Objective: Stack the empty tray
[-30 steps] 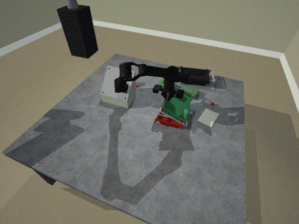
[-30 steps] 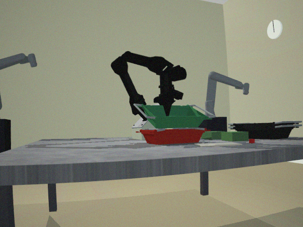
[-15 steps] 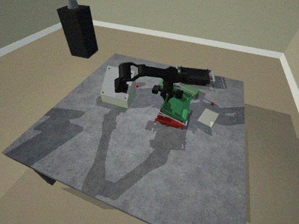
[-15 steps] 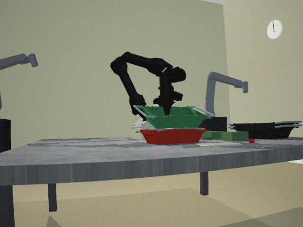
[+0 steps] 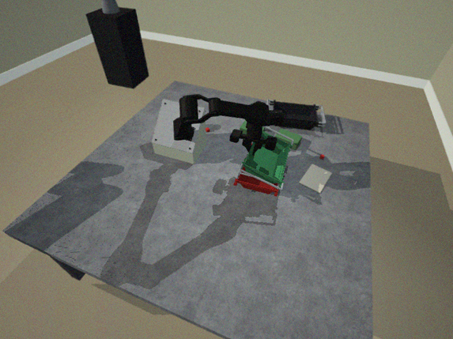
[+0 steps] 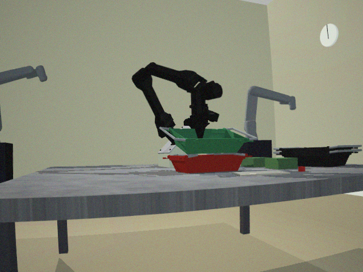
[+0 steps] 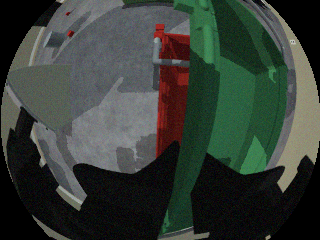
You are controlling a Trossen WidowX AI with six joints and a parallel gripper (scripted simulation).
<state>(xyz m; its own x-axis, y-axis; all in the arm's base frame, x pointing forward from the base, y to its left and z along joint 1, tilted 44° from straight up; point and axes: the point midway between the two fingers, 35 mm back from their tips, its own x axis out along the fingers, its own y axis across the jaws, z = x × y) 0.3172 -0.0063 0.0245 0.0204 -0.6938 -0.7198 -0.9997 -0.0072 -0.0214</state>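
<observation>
The red tray (image 5: 256, 184) (image 6: 208, 164) (image 7: 172, 105) stands on the table. A grey wire bar (image 7: 172, 62) lies in across its top in the wrist view; the other bar is mostly hidden. The blocks inside are hidden. The empty green tray (image 5: 268, 159) (image 6: 214, 144) (image 7: 232, 95) is upright and roughly level over the red one, its bottom close to the red rim; whether it touches the bars cannot be told. Its own bars stick outward at its ends. My gripper (image 5: 254, 143) (image 6: 200, 136) (image 7: 182, 146) points down, shut on the green tray's side wall.
A black tray stack (image 5: 295, 114) (image 6: 310, 156) stands beyond the arm. Green blocks (image 5: 289, 137) (image 6: 281, 162) lie behind the trays. A pale flat plate (image 5: 315, 177) and a small red cube (image 5: 322, 156) (image 6: 301, 169) lie beside them. A white sloped box (image 5: 178, 131) stands left.
</observation>
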